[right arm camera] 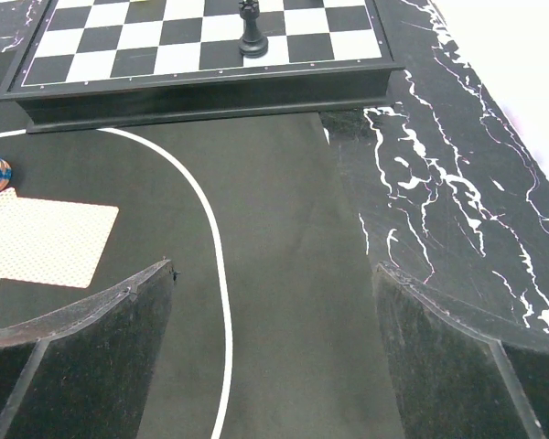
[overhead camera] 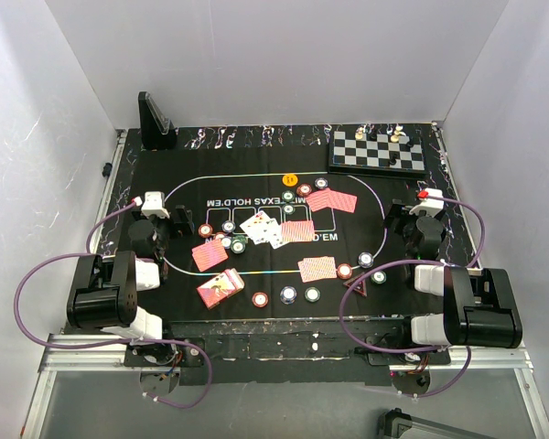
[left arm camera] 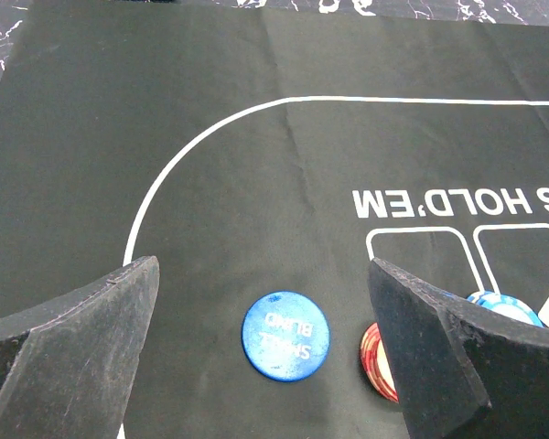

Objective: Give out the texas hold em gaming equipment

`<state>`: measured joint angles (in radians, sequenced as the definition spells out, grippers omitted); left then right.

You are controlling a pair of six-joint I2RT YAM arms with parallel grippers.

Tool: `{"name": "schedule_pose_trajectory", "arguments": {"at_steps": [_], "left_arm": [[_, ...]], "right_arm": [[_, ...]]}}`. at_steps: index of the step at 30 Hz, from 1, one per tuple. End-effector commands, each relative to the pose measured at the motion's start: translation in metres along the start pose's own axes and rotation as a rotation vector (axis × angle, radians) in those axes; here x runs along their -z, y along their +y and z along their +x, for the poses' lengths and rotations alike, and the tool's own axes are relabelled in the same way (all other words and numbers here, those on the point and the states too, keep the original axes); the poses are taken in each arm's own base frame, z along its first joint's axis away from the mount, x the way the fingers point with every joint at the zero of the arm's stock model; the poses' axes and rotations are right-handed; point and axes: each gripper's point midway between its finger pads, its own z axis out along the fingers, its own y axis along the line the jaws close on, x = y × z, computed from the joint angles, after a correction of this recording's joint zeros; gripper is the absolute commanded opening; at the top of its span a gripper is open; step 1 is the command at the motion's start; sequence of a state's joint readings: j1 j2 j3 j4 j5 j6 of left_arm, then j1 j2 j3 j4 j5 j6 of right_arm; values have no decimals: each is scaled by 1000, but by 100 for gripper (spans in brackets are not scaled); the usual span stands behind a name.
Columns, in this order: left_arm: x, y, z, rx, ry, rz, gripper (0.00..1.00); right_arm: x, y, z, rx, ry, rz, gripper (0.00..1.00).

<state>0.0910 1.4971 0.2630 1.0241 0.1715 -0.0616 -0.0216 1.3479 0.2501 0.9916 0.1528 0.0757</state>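
My left gripper (overhead camera: 171,219) (left arm camera: 261,267) is open and low over the left end of the mat. A blue round "SMALL BLIND" button (left arm camera: 285,335) lies flat between its fingers, untouched. A red chip (left arm camera: 377,362) is half hidden behind the right finger. Red-backed cards (overhead camera: 333,200) (overhead camera: 317,267) (overhead camera: 209,255), two face-up cards (overhead camera: 263,229), a card box (overhead camera: 220,289), several chips (overhead camera: 286,294), a yellow button (overhead camera: 290,177) and a red triangular marker (overhead camera: 357,285) lie on the mat. My right gripper (overhead camera: 407,219) (right arm camera: 274,270) is open and empty over the mat's right end, with a card (right arm camera: 41,240) to its left.
The chessboard (overhead camera: 378,151) (right arm camera: 201,82) with pieces stands at the back right, just beyond my right gripper. A black stand (overhead camera: 156,123) is at the back left. The printed mat (overhead camera: 165,178) covers the marbled table, and white walls close three sides.
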Motion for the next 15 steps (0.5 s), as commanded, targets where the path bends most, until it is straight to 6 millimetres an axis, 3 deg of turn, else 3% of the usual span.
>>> {"name": "schedule_pose_trajectory", "arguments": {"at_steps": [1,15], "left_arm": [[-5,1,-15,-22,-36,-6,98],[-7,1,-14,-35,-25,-21,98]], "right_arm": [[0,2,-12,-9,-41,-9,95],[0,2,-10,-9,-38,-9,96]]}}
